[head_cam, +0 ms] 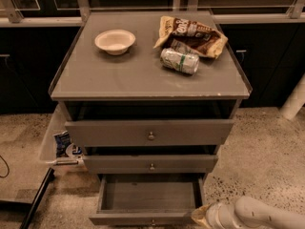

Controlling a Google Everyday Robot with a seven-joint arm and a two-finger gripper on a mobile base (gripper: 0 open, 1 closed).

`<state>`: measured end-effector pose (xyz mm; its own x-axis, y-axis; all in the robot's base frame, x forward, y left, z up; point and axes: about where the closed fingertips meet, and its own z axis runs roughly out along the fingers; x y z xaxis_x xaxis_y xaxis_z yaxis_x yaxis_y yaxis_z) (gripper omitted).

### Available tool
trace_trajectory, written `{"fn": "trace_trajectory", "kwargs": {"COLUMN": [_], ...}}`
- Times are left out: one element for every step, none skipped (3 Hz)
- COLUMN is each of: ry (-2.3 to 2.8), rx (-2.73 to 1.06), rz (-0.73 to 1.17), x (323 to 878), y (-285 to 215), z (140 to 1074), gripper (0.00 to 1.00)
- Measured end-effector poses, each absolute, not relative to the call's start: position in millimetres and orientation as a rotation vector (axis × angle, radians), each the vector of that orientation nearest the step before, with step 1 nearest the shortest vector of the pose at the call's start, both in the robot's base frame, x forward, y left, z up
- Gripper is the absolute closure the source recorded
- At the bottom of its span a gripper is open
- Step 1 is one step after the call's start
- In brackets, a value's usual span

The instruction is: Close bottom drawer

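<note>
The bottom drawer (150, 197) of the grey cabinet is pulled open, a shallow empty box; its slim front (143, 219) lies at the frame's lower edge. The two drawers above, the top one (150, 132) and the middle one (151, 163), stand slightly out. My gripper (200, 215) is at the open drawer's front right corner, low in the frame, at the end of the white arm (257, 214) that comes in from the lower right. Whether it touches the drawer front cannot be told.
On the cabinet top (119, 75) are a white bowl (115, 41), a crumpled chip bag (190, 35) and a can lying on its side (179, 60). A clear bin (59, 144) with packets hangs on the cabinet's left. A white post (294, 99) stands at right.
</note>
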<state>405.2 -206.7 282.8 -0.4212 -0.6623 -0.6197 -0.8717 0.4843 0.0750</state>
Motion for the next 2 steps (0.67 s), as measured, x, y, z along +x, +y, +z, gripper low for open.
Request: {"fn": "trace_trajectory", "kwargs": {"ry": [2.165,2.083], "rx": [-1.235,-1.270], "rz": [0.561,0.545], "x": [405,402], "y": [-200,-187], "z": [248,230], "gripper": [1.00,1.00]}}
